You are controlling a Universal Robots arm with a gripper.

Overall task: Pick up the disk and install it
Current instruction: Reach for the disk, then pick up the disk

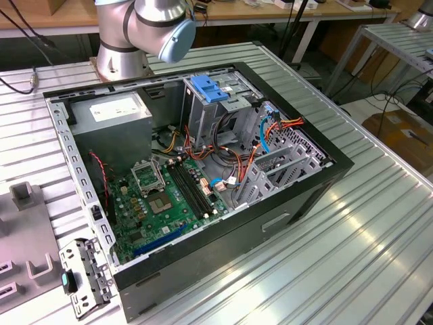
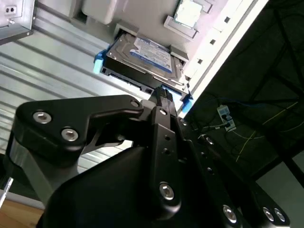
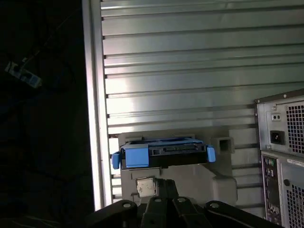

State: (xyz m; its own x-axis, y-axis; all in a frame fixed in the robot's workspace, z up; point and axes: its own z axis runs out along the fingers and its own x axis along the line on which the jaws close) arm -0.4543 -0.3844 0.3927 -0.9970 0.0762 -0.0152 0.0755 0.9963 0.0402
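- The disk point(image 2: 142, 54), label sideways and with blue rails along its edges, is seated in a grey holder point(image 3: 218, 180) on the ribbed table point(image 3: 180, 71), close to the table's edge.
- The gripper point(image 2: 162, 97) is poised at the disk's connector end. The jaws are clenched, with nothing between them.
- In the exterior view, the open computer case point(image 1: 291, 203) is laid on the table, with the arm's base point(image 1: 118, 54) at its far side.

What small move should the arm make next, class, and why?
Probably ease the tool closer to the disk. The disk stands upright in its grey holder on the ribbed table, not yet lifted. The tool is aimed at the disk's near edge, and no grip on it is evident.
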